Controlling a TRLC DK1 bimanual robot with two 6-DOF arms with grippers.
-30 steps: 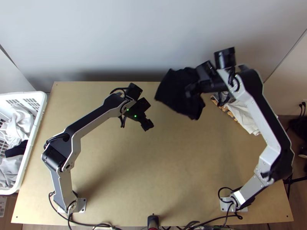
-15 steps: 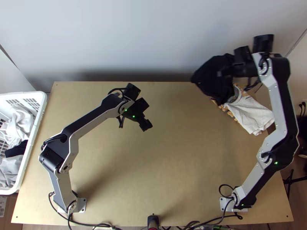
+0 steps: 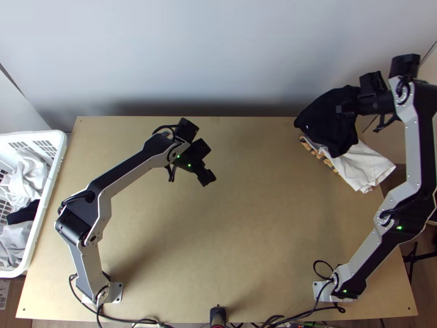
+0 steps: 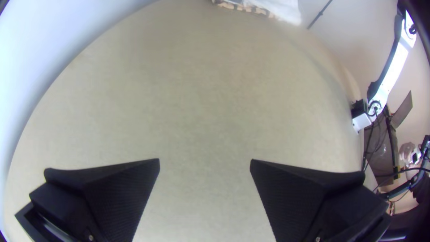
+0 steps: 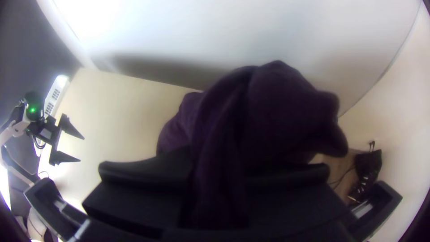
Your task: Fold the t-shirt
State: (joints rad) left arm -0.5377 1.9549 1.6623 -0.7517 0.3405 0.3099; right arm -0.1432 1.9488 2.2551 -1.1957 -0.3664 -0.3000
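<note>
1. Black t-shirt [image 3: 326,127] and right gripper [image 3: 344,108] moved right since earlier.
2. Shirt bunched, pinched in right gripper, over clothes pile [image 3: 361,165], far right.
3. Left gripper [image 3: 207,177] spread, over table [image 3: 218,235].

T-shirt [image 3: 328,123] black. Cloth [image 3: 365,167] white, patterned edge [image 3: 319,153] tan-orange with dark patches. Surface [image 3: 235,246] light tan. Basket [image 3: 50,183] white.

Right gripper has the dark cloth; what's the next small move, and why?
I'd probably lower the right gripper a little, then release: its fingers are closed on the dark cloth, which, seen from above, overlaps the white cloth.
</note>
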